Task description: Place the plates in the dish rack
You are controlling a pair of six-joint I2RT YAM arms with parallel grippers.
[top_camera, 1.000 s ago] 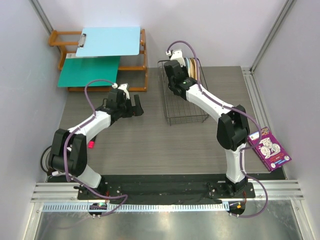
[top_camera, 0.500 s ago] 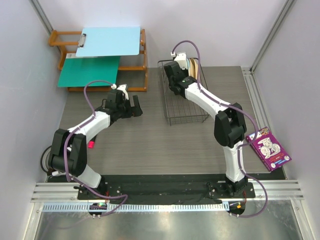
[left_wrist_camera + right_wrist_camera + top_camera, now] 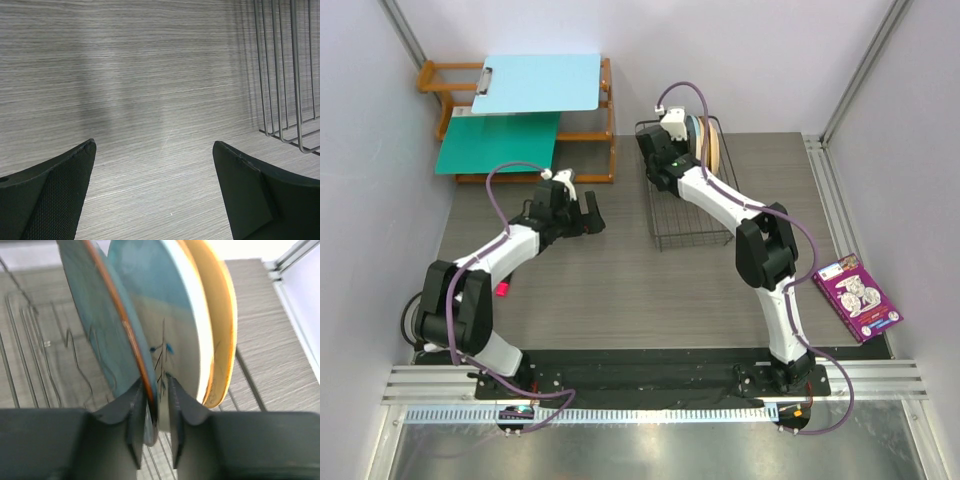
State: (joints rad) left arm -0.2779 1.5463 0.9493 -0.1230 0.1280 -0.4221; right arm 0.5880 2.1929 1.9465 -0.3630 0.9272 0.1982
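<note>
The black wire dish rack [image 3: 690, 235] stands at the back middle of the table. Plates [image 3: 708, 140] stand on edge at its far end. In the right wrist view a dark teal-grey plate [image 3: 100, 325] leans left, beside a cream plate with a light-blue band [image 3: 165, 305] and a tan-orange plate [image 3: 220, 325]. I cannot tell apart a second tan-orange plate. My right gripper [image 3: 156, 415] straddles the teal plate's rim. Its jaws stand slightly apart, with a gap on the right side. My left gripper [image 3: 155, 165] is open and empty over bare table, left of the rack [image 3: 285, 75].
An orange wooden rack with two clipboards [image 3: 520, 110] stands at the back left. A purple booklet [image 3: 858, 297] lies at the right edge. A small pink object [image 3: 503, 288] lies by the left arm. Rack wires [image 3: 30, 350] show left of the plates.
My right arm has lowered its gripper at the far end of the dish rack and its elbow has shifted left. The left arm has hardly moved.
</note>
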